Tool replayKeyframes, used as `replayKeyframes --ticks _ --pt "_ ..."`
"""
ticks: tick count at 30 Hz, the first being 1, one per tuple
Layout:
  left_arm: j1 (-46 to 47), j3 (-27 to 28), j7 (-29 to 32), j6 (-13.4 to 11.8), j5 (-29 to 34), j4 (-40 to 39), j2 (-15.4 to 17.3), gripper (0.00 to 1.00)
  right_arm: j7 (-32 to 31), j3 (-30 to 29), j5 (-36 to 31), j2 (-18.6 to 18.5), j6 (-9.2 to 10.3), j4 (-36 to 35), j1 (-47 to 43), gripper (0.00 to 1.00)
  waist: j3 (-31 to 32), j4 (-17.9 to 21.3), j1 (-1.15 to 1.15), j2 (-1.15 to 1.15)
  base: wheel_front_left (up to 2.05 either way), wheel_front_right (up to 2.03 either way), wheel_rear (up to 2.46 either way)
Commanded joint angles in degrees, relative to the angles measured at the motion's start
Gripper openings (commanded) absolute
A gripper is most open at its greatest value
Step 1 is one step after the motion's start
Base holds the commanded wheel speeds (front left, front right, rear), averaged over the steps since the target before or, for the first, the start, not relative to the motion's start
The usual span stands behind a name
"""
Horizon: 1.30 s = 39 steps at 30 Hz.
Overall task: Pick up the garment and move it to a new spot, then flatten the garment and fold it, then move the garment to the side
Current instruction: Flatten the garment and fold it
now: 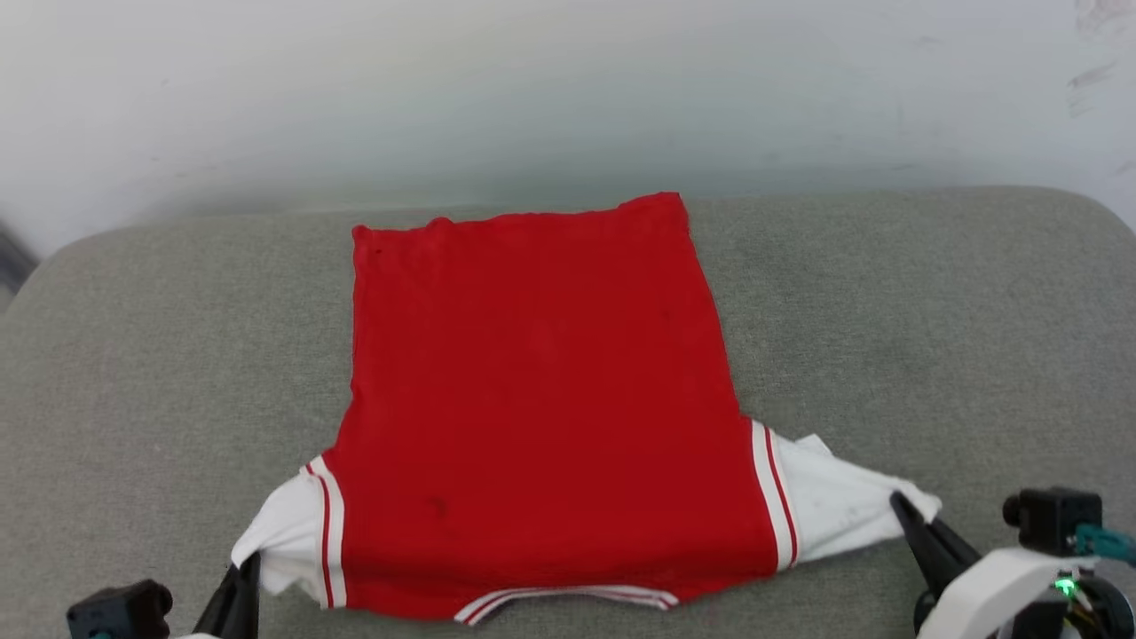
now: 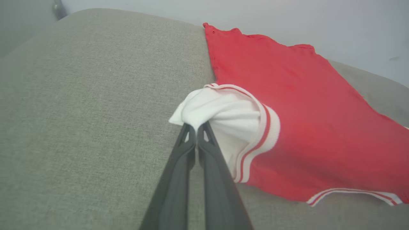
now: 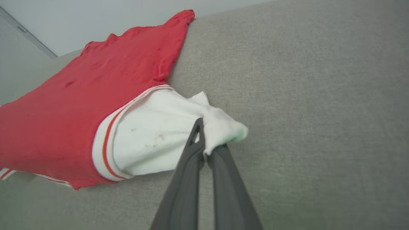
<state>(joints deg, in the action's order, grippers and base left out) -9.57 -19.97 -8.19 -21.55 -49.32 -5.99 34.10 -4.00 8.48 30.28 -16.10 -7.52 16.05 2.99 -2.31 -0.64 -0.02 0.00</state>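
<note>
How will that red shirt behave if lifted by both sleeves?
Probably floppy: the shirt bunches where the left end effector and right end effector pinch its sleeves, so the middle likely sags. It seems thin and light, lying flat on the cushion.

red short-sleeved jersey garment [image 1: 532,399]: soft matt knit cloth, white sleeves, thicker striped trim | grey padded surface [image 1: 932,311]: coarse woven matt fabric | left hand [image 2: 196,127], right hand [image 3: 207,142]: dark fingers, smooth matt plastic

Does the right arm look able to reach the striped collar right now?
Probably yes, once free: nothing covers the collar, which lies nearby, but the right gripper is shut on the white sleeve of the garment.
</note>
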Motion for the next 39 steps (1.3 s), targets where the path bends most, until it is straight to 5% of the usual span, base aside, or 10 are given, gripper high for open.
replayKeyframes --ticks 1,10,11,13,22,29,39 --pt "-0.96 0.38 0.09 -0.53 -0.30 -0.49 0.53 0.00 -0.65 -0.76 -0.29 0.33 0.06 -1.00 -1.60 0.00 0.34 -0.34 0.02 0.00 0.00 0.00 0.00" --pt "-8.36 0.19 2.48 -4.12 -0.97 -6.57 2.22 0.00 -19.90 -8.12 -4.66 7.59 0.05 -17.13 -20.33 0.00 0.06 -1.95 0.02 0.00 0.00 0.00 0.00" --pt "-8.27 -0.15 2.59 -4.09 -0.83 -6.87 2.04 0.00 -21.34 -8.67 -5.01 8.11 0.05 -18.52 -21.04 0.19 -0.12 -2.08 0.02 0.00 0.00 0.00 0.00" --pt "-7.33 -0.67 2.67 -3.99 -0.51 -7.40 1.74 0.00 -21.98 -9.66 -5.86 8.88 0.05 -21.24 -20.39 1.00 -0.55 -2.30 0.02 0.00 0.00 0.00 0.00" --pt "-1.31 -2.65 1.77 -3.23 2.01 -9.58 -0.03 0.00 -15.45 -15.59 -8.34 9.60 0.04 -21.85 -1.11 1.00 -5.58 -4.52 0.02 0.00 0.00 0.00 0.00" --pt "6.04 -5.06 1.16 -0.99 4.41 -9.72 -2.11 0.00 -17.45 -15.49 -7.43 5.40 0.03 -3.97 23.04 1.00 -11.90 -9.41 0.02 0.00 0.00 0.00 0.00" --pt "17.26 -10.00 -0.13 5.02 6.88 -6.04 -6.96 0.00 -34.74 -12.54 -9.94 -1.23 0.04 23.02 50.25 1.00 -20.04 -19.06 0.02 0.00 0.00 0.00 0.00"
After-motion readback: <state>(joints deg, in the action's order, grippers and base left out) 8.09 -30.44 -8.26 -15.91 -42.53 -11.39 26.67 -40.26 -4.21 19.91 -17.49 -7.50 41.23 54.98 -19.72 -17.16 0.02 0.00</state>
